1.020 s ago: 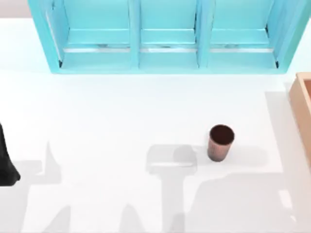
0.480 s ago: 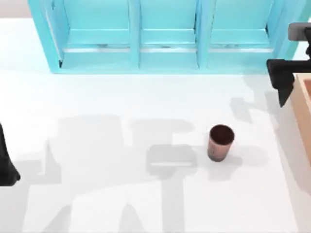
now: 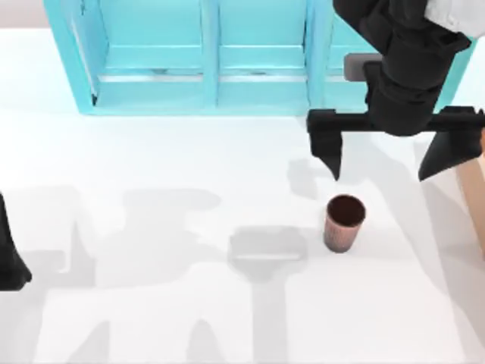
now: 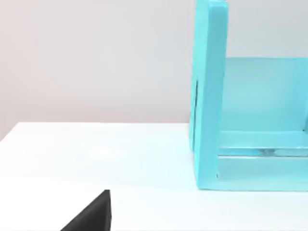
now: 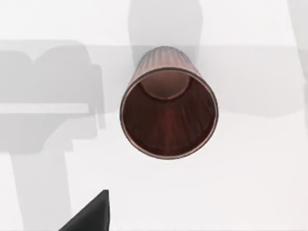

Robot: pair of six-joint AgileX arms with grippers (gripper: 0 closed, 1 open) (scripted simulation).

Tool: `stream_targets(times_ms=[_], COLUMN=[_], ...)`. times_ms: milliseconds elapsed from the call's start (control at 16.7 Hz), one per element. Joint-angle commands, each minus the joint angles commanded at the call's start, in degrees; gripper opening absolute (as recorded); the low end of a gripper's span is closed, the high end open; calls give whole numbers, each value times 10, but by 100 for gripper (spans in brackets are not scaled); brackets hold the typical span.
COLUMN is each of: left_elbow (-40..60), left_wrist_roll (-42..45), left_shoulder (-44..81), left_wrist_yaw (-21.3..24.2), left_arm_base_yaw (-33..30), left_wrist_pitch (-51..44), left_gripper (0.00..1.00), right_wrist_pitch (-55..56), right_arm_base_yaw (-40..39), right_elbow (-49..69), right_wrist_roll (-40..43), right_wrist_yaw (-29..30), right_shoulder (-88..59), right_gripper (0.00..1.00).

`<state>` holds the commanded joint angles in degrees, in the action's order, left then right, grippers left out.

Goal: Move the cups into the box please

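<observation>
Along the far edge of the tabletop [image 3: 189, 174] stands the big turquoise shelf unit [image 3: 258, 61], three bays facing forward. At the right edge a strip of the tan box [image 3: 473, 182] shows, partly behind the right arm's finger. No olive-grey cup can be seen, so whether it already sits in the box cannot be told.

The right gripper [image 3: 386, 163] hangs above the table's right half, in front of the shelf unit, its two fingers spread wide with nothing between them. The left gripper [image 3: 11, 262] sits parked at the left edge; its fingers cannot be judged.

The reddish-brown cup [image 3: 345, 222] stands upright on the right half of the tabletop, nearer the front than the right gripper and near its left-hand finger, not touching it. In the right wrist view the cup [image 5: 168, 108] is seen from above, mouth open, dark inside.

Judgement: the step in hand is the approach to this cup. The next move calls for centring the spread fingers over the cup, lowering until they straddle its wall, then closing.
</observation>
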<state>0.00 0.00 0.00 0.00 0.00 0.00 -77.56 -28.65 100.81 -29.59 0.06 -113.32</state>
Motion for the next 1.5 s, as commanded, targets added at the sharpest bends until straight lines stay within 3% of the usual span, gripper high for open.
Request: stream_targets(times_ms=[360, 840, 1140, 1500], left_elbow=[0, 0, 0, 0], left_wrist_roll=[0, 0, 0, 0], left_shoulder=[0, 0, 0, 0], left_wrist_yaw=[0, 0, 0, 0], left_arm_base_yaw=[0, 0, 0, 0], left_wrist_pitch=[0, 0, 0, 0], left_gripper=[100, 100, 100, 100], right_wrist_pitch=[22, 208, 214, 214], right_arm_base_yaw=[1, -2, -2, -2], right_elbow=[-23, -171, -177, -177], right_wrist_roll=[1, -2, -2, -2], right_wrist_yaw=[0, 0, 0, 0], right_shoulder=[-2, -36, -37, -37], right_gripper=[100, 100, 100, 55])
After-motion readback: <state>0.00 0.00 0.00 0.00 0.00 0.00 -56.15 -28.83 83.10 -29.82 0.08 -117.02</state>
